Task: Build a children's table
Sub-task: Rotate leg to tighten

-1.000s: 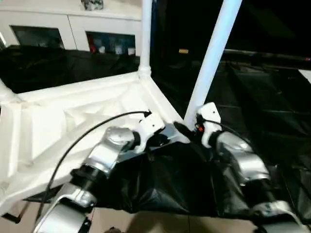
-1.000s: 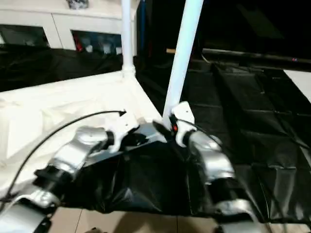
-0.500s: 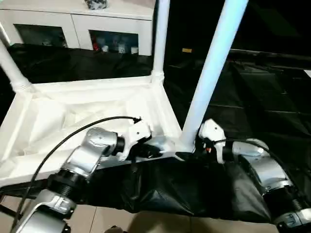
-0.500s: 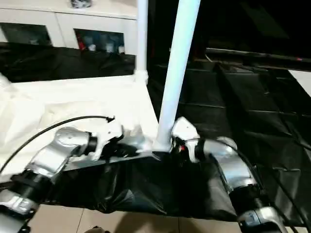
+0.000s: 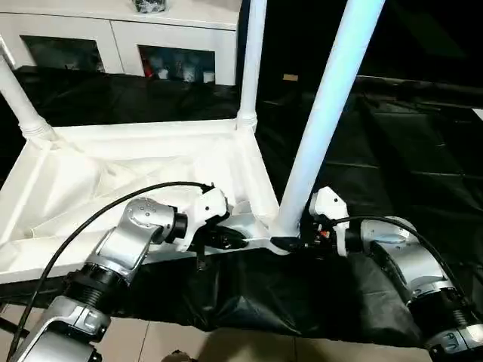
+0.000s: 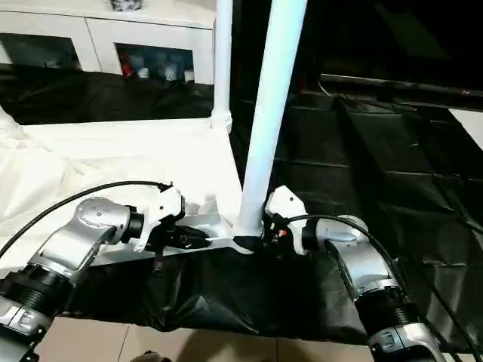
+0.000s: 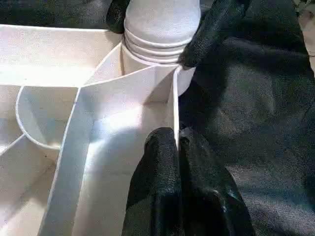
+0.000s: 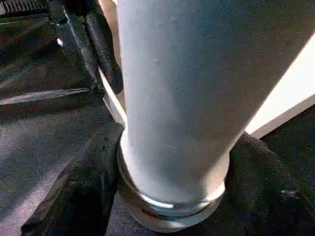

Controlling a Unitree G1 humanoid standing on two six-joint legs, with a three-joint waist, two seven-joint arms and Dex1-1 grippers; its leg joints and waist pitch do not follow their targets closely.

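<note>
the children's table (image 5: 143, 177) lies upside down on a surface covered in black sheeting (image 5: 392, 151), its ribbed underside facing up, with a white cabinet (image 5: 121, 38) behind it. three legs stand up from corner sockets: the near leg (image 5: 324, 121) at the corner closest to the robot, a far leg (image 5: 251, 60) behind it, and a third leg (image 5: 19, 98) at the far left corner.

the left gripper (image 7: 178, 142) is clenched on the thin side wall of the table top, right beside the near corner socket, one finger on each face of the wall. the right gripper (image 8: 167, 196) is closed around the flared base of the near leg, a finger (image 8: 78, 196) on each side of it where it meets the socket.

the leg's ringed end looks seated, but whether it is fully home cannot be told. the main risk is leverage: the leg is long, so any sideways pull at its base could tilt it in the socket or work it loose. the left grip is on a thin plastic edge, which could flex or slip if the right arm pushes hard, and the top could then slide on the slick sheeting.
</note>
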